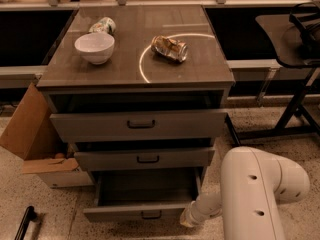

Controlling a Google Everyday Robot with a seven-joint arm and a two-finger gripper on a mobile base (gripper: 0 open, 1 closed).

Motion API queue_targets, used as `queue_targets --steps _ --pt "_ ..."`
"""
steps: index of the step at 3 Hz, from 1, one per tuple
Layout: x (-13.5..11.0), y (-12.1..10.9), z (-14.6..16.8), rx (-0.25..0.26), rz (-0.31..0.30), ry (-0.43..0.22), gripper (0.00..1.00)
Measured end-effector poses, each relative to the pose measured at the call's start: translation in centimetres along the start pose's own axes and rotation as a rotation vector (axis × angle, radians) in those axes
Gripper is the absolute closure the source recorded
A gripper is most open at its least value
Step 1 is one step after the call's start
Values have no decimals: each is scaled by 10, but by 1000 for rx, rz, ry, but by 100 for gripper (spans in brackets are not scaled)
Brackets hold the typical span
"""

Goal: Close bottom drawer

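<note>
You are looking down at a grey cabinet (pixel 135 74) filling the middle of the view. The white robot arm (pixel 260 194) is sitting at 5 o'clock, pointing left. The bottom drawer (pixel 145 212) is standing pulled out at 6 o'clock, sticking out past the middle drawer (pixel 145 159) just above it. A cardboard box (pixel 30 134) is leaning at 9 o'clock. On the cabinet top, a white bowl (pixel 94 48) is sitting at 11 o'clock and a crushed can (pixel 170 48) at 12 o'clock. The gripper (pixel 189 217) is sitting right at the bottom drawer front's right end; you cannot tell if it is gripping anything.
</note>
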State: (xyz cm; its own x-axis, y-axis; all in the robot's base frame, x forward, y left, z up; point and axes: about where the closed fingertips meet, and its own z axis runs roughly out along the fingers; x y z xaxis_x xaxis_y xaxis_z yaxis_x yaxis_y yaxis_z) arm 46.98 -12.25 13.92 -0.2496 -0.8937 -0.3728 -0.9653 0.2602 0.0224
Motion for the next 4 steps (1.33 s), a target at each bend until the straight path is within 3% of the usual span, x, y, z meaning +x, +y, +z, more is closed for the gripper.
queue_targets --steps 1,2,4 --pt "0 0 0 0 0 0 100" --pt "7 -15 3 25 1 -8 100" --pt "21 -67 5 142 1 -57 100"
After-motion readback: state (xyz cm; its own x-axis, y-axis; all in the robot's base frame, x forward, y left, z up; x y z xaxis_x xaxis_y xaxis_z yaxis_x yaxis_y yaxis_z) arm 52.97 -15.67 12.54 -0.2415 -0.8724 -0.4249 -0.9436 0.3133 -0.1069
